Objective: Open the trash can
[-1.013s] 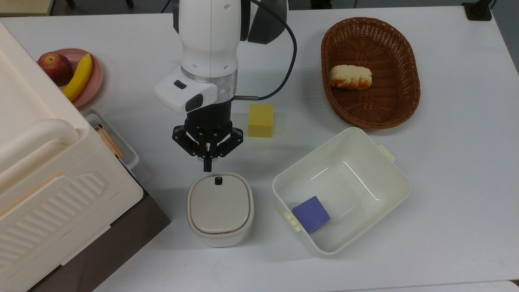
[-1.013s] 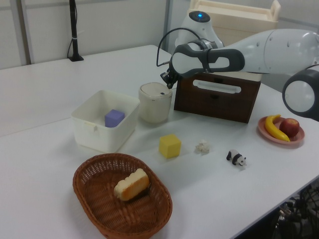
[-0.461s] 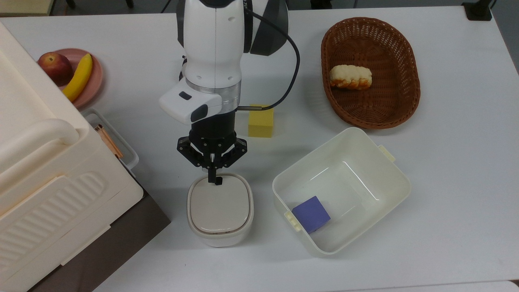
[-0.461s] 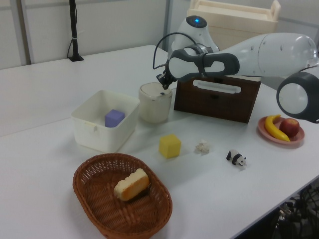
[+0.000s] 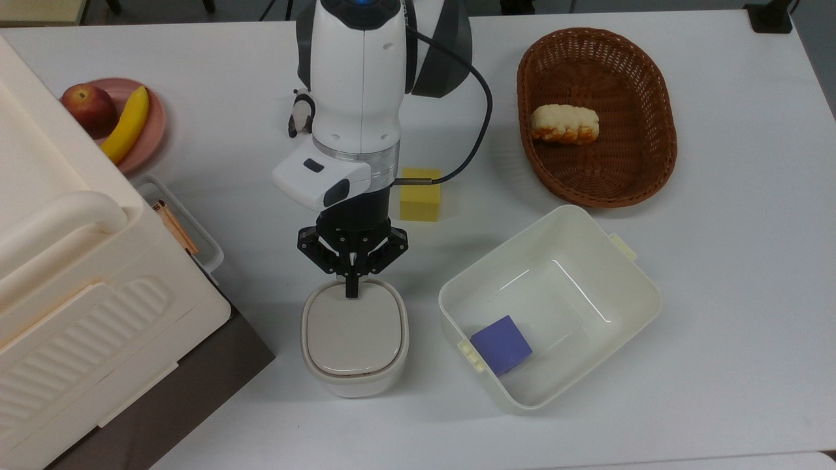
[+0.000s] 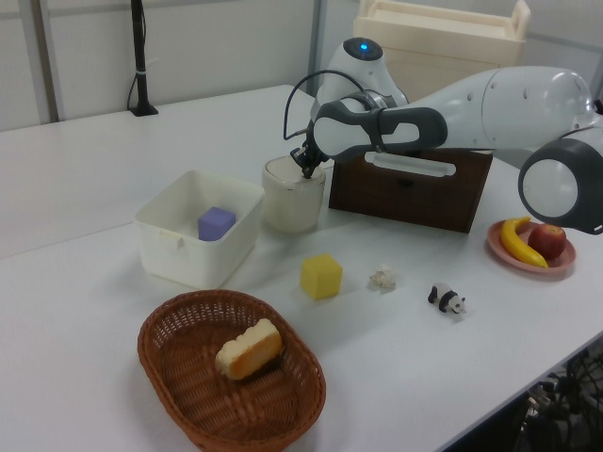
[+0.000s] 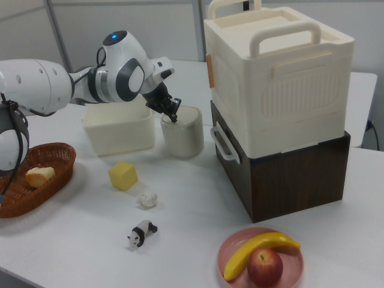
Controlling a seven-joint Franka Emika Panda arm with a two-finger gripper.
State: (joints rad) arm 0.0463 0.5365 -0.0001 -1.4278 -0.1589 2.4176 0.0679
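Trash can (image 5: 354, 338) sits just beside the tub (image 5: 548, 307). My gripper (image 5: 352, 292), fingers pinched together, has slid forward off the near rim and now covers the lid button, so I reckon the press is next.

Trash can (image 5: 354, 375) cream-white, lid (image 5: 353, 333) beige-grey. Gripper (image 5: 352, 292) black, arm (image 5: 356, 85) white with dark-grey joints. Cube (image 5: 420, 194) yellow; block (image 5: 501, 344) purple in cream tub (image 5: 627, 287). Basket (image 5: 653, 98) brown woven. Plate (image 5: 151, 130) pink, banana (image 5: 127, 124) yellow, apple (image 5: 89, 108) red. Panda (image 6: 447, 299) black-and-white. Table (image 5: 738, 261) white.
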